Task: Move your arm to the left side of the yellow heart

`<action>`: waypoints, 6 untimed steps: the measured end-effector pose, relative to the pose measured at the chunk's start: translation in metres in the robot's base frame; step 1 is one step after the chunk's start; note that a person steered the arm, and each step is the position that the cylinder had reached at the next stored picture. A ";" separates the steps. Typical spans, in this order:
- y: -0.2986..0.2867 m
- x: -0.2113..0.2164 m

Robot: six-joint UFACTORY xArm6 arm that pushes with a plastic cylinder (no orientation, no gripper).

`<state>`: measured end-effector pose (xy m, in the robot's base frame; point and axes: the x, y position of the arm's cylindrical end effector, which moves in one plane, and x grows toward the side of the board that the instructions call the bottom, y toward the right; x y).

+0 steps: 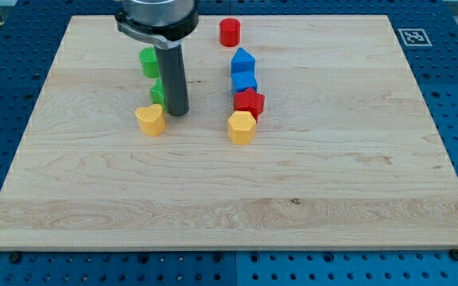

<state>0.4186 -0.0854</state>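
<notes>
The wooden bench (pixel 94 199) lies on a blue perforated base (pixel 6 79), with a small black-and-white marker (pixel 413 36) at its corner at the view's top right.

Furthest toward the view's left among the blocks is the yellow heart (pixel 150 119), sitting in the upper half of the board. Just above it, a green block (pixel 149 61) stands near the rod's collar, and a second green block (pixel 158 91) peeks out from behind the rod, its shape hidden.

My tip (pixel 176 112) is down beside the yellow heart, just to its right and slightly above it in the view, very close or touching; contact cannot be made out. The arm carries no jaws, only the dark rod, and it holds nothing.

Further right, well apart from the tip, runs a column of blocks: a red cylinder (pixel 229 32) at the top, then two blue blocks (pixel 242 62) (pixel 245 81) touching each other, a red star-like block (pixel 250 102), and a yellow block (pixel 242 127) with flat faces at the bottom.
</notes>
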 end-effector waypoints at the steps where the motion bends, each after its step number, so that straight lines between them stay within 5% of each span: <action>1: -0.001 -0.001; 4: 0.037 0.068; 6: -0.053 0.070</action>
